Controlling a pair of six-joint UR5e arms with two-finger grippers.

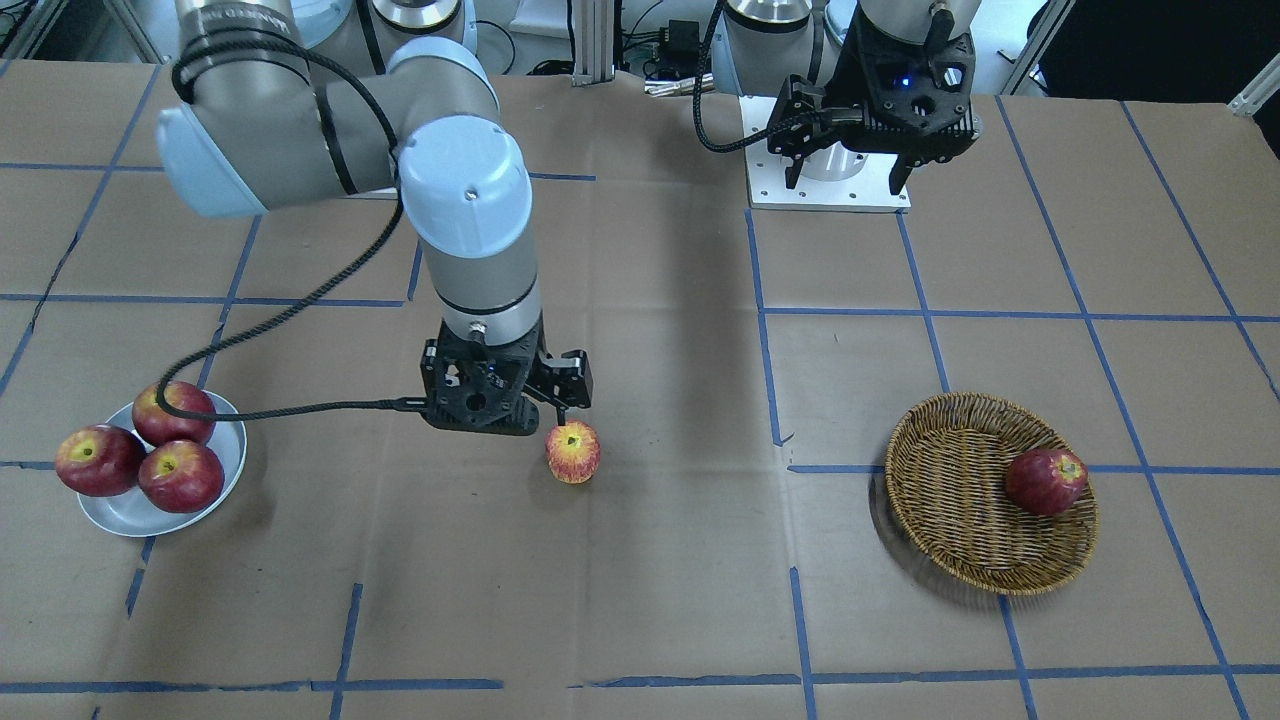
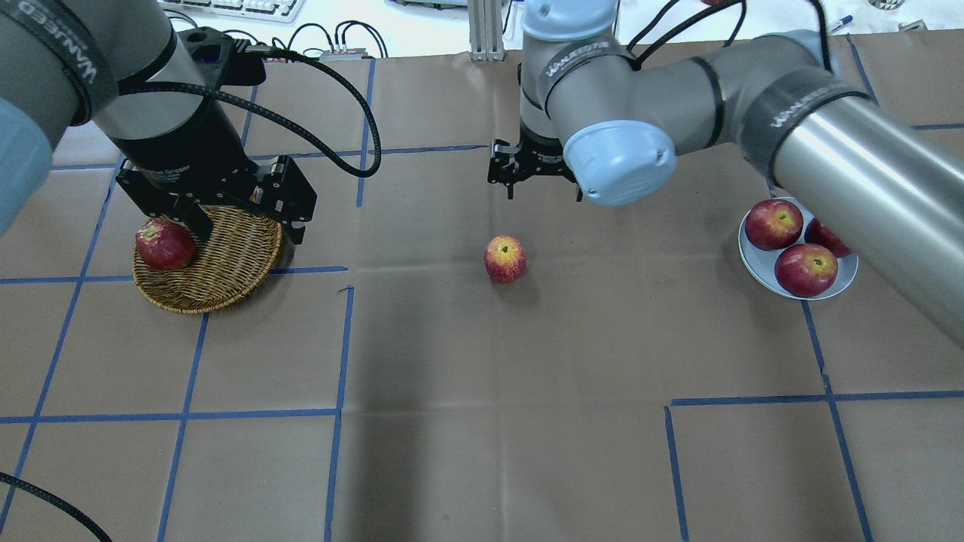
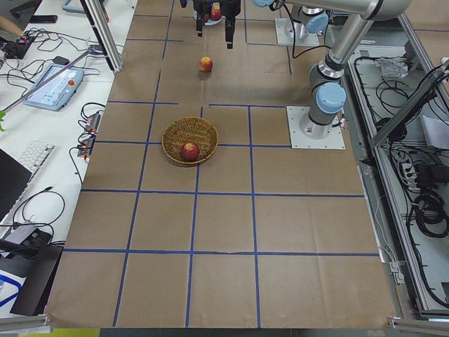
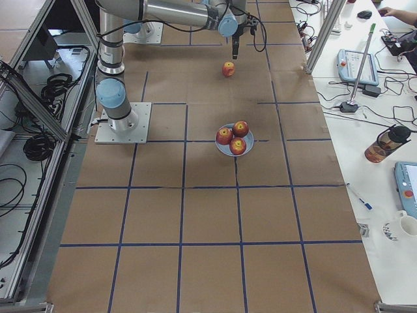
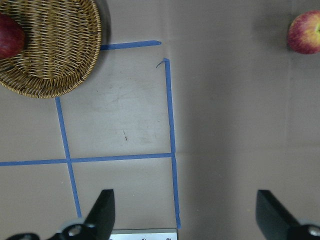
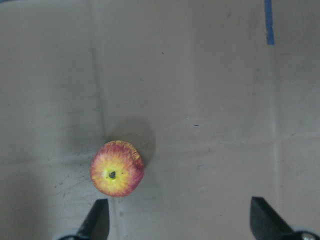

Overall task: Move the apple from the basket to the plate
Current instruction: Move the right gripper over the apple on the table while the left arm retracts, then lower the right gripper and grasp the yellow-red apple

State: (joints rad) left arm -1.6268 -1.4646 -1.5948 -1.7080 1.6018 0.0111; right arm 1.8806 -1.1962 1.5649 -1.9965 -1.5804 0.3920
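Sitting on papered table (image 2: pixel 482 361): basket (image 2: pixel 226 263) at left holding one dark apple (image 2: pixel 164 245), plate (image 1: pixel 115 515) at right holding three dark apples (image 2: pixel 806 269). Left gripper (image 5: pixel 186 205) raised, spread wide, empty. Right gripper (image 6: pixel 179 222) spread wide, empty, well above apple (image 2: pixel 505 258), loose on table between basket and plate.

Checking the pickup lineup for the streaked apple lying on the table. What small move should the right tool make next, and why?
Probably shift the right tool sideways until the apple sits midway between its fingers. It hangs open above the apple, but the wrist view shows the apple close to one finger, off centre.
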